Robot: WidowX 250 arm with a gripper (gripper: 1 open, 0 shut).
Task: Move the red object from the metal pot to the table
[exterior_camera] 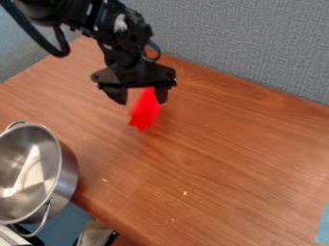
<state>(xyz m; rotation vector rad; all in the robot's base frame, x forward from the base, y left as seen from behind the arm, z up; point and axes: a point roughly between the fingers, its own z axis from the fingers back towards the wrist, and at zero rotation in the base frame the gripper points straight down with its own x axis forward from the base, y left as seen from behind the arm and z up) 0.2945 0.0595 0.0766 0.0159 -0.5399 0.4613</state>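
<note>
The red object (145, 111) stands tilted on the brown table (232, 163), with its upper end still between the fingers of my gripper (137, 91). The black jaws are spread wider than the block, and I see a gap on the left side only, so the gripper is open and no longer clamps it. The metal pot (26, 183) sits at the table's lower left corner, shiny and empty as far as I can see, well away from the gripper.
A grey-blue wall runs behind the table's far edge. Black cables hang by the arm at the upper left. The table's near edge cuts across the lower left, just past the pot.
</note>
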